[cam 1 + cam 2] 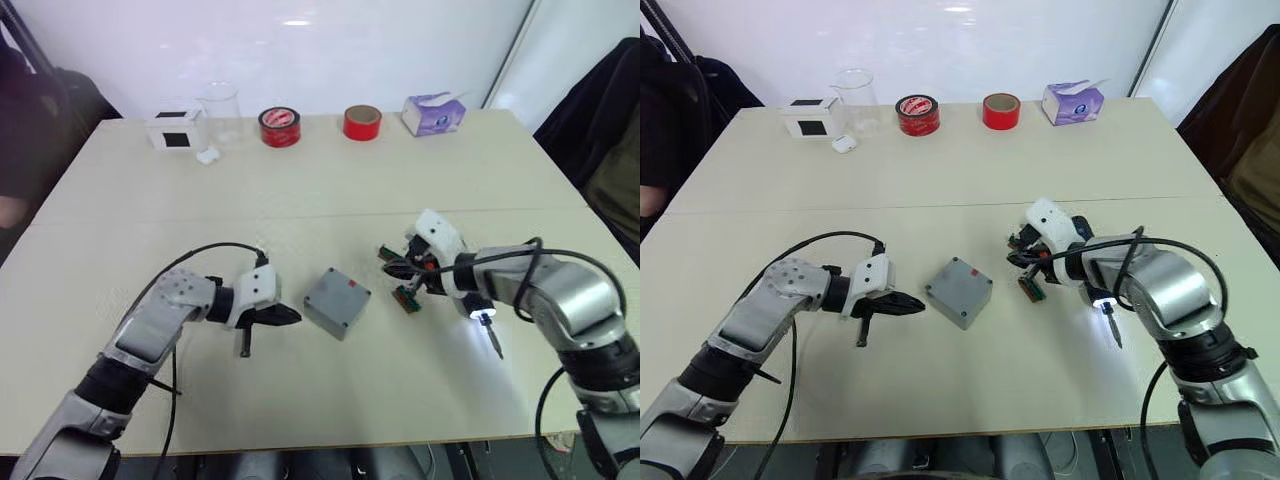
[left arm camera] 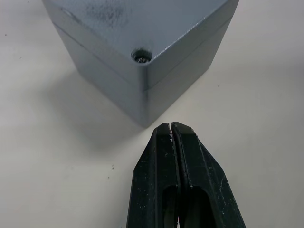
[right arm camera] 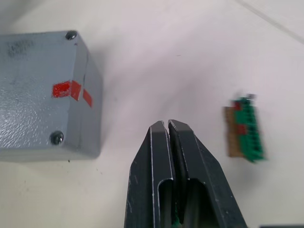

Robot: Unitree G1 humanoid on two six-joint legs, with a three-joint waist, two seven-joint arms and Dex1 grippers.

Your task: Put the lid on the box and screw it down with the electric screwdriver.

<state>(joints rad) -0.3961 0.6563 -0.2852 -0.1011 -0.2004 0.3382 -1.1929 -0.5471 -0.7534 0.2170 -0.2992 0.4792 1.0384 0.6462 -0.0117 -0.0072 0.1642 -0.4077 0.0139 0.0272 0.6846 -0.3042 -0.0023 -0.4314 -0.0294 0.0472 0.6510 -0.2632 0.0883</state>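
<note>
Screwdriver position noted first: the fat black pen-shaped electric screwdriver (image 1: 480,318) is seen just under the right forearm, white tip light on, thin bit angled toward the near table edge. Whether it rests on the beige table (image 1: 330,190) cannot be told. The right gripper (image 3: 168,124) is pressed closed with nothing seen between its fingers, and a small green-brown connector part (image 3: 244,128) lies just beside it. The left gripper (image 2: 171,124) is likewise closed and empty, its tip just short of one corner of the small square grey cast-metal box (image 1: 337,302).

The thin flat grey metal lid (image 2: 142,23) is judged already seated: an even seam is seen all along the box's rim, and screw heads (image 3: 56,137) sit in the corner holes.

Step in hand is judged to be driving the screws. The bit should be brought upright over one corner screw and the box braced against turning by the left gripper. Opposite corners should be tightened in turn so the lid is kept level.

Far edge: two red tape rolls (image 1: 280,127), a tissue pack (image 1: 434,113), a clear beaker (image 1: 220,108), a white box with a black face (image 1: 175,130).
</note>
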